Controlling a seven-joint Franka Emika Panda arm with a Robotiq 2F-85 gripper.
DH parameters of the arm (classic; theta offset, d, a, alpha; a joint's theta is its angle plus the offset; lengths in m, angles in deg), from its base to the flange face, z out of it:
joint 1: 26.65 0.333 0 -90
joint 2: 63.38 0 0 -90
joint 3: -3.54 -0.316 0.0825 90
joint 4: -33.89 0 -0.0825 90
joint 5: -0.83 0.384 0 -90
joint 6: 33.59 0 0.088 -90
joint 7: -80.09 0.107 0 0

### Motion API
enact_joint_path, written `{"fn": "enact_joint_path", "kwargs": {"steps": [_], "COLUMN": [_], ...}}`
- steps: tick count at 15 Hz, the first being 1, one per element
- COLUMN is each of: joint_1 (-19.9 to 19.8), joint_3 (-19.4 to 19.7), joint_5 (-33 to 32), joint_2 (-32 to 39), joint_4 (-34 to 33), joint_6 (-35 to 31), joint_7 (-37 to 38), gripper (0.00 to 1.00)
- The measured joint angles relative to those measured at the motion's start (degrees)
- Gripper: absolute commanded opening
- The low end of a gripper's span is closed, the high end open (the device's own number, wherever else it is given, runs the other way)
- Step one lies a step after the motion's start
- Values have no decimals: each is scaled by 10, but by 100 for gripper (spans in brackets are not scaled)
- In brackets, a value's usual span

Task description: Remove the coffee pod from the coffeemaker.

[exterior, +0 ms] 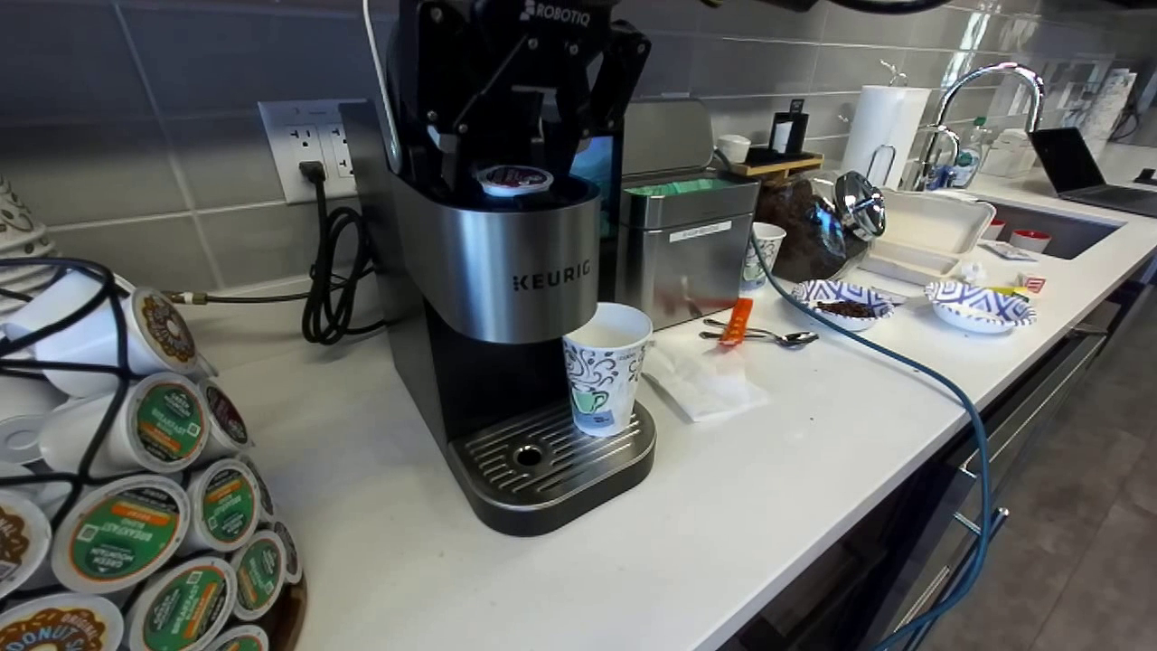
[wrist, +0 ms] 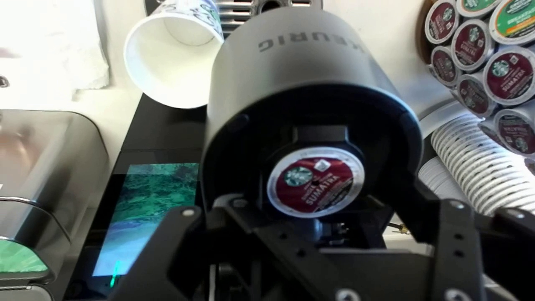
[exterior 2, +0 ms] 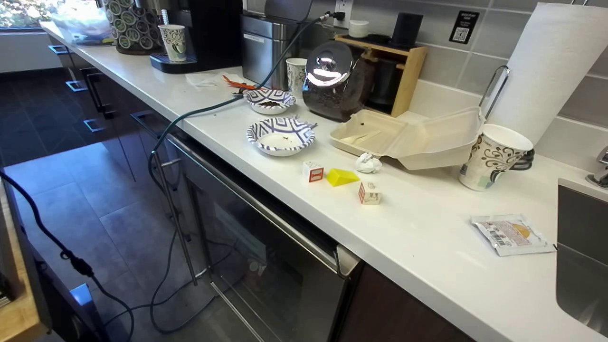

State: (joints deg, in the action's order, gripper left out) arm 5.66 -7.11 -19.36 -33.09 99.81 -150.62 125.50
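The coffeemaker (exterior: 506, 271) is a silver and black Keurig, and its top is open. The coffee pod (wrist: 315, 182), with a dark red Sumatra lid and a small hole in its middle, sits in the pod holder. The pod also shows in an exterior view (exterior: 515, 181), its white rim near the level of the silver housing's edge. My gripper (exterior: 508, 163) points down into the open top. Its fingers are apart, one on each side of the pod. The fingertips are dark and partly hidden in the housing. In an exterior view, only the coffeemaker's lower part (exterior 2: 213, 38) shows, without the gripper.
A paper cup (exterior: 607, 371) stands on the drip tray (exterior: 551, 470). A rack of pods (exterior: 117, 533) stands beside the coffeemaker. A steel bin (exterior: 687, 253) and a tablet screen (wrist: 142, 221) are on the other side. A blue cable (exterior: 904, 362) crosses the counter.
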Motion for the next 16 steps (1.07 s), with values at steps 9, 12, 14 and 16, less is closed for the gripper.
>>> {"fn": "enact_joint_path", "kwargs": {"steps": [9,12,14,16], "joint_1": [2,8,15,22], "joint_3": [1,4,6,8], "joint_5": [-5,-17,-31,-47], "joint_2": [0,-1,-1,-7], "joint_4": [-5,-11,-16,-17], "joint_6": [23,33,33,33], "joint_7": [8,10,13,17], "gripper": [34,29,27,27]}}
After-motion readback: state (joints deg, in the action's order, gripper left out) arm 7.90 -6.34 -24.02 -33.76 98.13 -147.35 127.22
